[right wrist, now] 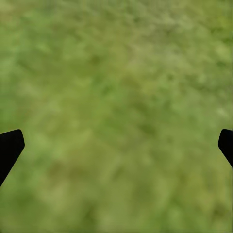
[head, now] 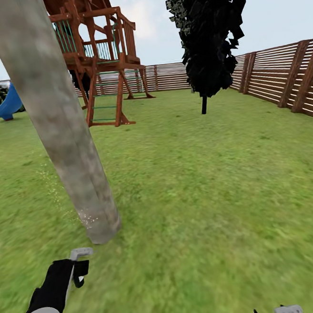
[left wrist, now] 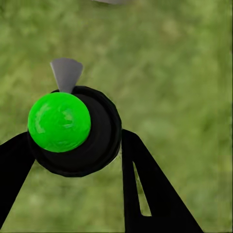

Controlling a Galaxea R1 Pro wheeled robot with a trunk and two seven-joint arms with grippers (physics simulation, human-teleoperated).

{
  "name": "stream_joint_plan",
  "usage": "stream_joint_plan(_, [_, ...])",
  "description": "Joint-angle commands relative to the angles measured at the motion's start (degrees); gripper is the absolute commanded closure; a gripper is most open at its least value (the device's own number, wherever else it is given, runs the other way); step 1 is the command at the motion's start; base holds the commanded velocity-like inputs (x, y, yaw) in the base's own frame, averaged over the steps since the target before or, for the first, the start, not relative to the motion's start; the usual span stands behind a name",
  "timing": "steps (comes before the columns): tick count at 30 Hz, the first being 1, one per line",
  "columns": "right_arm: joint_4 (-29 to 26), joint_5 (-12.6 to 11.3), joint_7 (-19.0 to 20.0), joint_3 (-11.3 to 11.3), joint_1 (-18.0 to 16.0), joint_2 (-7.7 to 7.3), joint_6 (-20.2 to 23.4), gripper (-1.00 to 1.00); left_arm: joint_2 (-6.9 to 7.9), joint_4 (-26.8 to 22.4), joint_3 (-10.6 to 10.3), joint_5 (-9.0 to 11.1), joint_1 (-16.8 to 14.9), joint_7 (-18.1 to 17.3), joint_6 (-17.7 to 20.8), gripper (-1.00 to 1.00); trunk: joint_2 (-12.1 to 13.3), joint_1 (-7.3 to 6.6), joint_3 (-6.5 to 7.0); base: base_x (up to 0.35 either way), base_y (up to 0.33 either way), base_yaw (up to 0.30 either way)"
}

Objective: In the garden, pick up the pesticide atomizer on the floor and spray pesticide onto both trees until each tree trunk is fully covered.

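With the pesticide atomizer [left wrist: 73, 131] already off the floor and clamped between the left gripper [head: 77, 271] jaws, pick-up looks done and we're into the spraying. Far left, a blue slide [head: 7, 105] sits by the fence; low in the head view the left arm reaches forward, the whitish tip of the gripper poking out toward the base of the near tree trunk [head: 61, 132], which leans across the picture close by. Faint pale speckling shows low on that trunk, so I'd judge coverage has only begun; most of the column looks bare. Behind it stands the wooden play tower [head: 100, 56]. Further right, the second tree [head: 207, 32] waits well away across the lawn [head: 202, 181], untouched as far as I can tell. At the bottom right, the right gripper [right wrist: 116, 145] hangs over grass, jaws spread wide, holding nothing.
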Motion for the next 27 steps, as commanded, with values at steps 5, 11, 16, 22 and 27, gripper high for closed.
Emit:
stream_joint_plan(5, [0.05, -0.03, 0.00, 0.03, 0.01, -0.01, -0.01, -1.00, -3.12, 0.04, -2.78, -0.49, -4.28, -0.33, 0.37, 1.00, 0.00, 0.00, 0.00, 0.000, 0.000, 0.005])
stream_joint_plan(11, [0.09, 0.00, 0.00, 0.08, -0.01, -0.01, 0.02, -1.00, 2.81, -0.11, -4.64, 0.15, -7.19, -8.12, 0.69, 1.00, 0.00, 0.00, 0.00, 0.000, 0.000, 0.000])
stream_joint_plan(16, [0.09, 0.01, 0.00, 0.08, 0.00, -0.01, 0.02, -1.00, 2.48, -0.05, -7.25, 0.07, -11.46, -8.79, 2.17, 1.00, 0.00, 0.00, 0.00, 0.000, 0.000, 0.000])
stream_joint_plan(22, [0.09, 0.01, 0.00, 0.08, 0.01, -0.01, 0.02, -1.00, 5.22, -0.58, -7.65, 0.33, -12.91, -8.92, 3.96, 1.00, 0.00, 0.00, 0.00, 0.000, 0.000, 0.000])
stream_joint_plan(27, [0.09, 0.01, 0.00, 0.08, 0.02, -0.01, 0.02, -1.00, 6.23, -3.82, -7.66, 0.29, -14.91, -9.08, 7.96, 1.00, 0.00, 0.00, 0.00, 0.000, 0.000, 0.000])
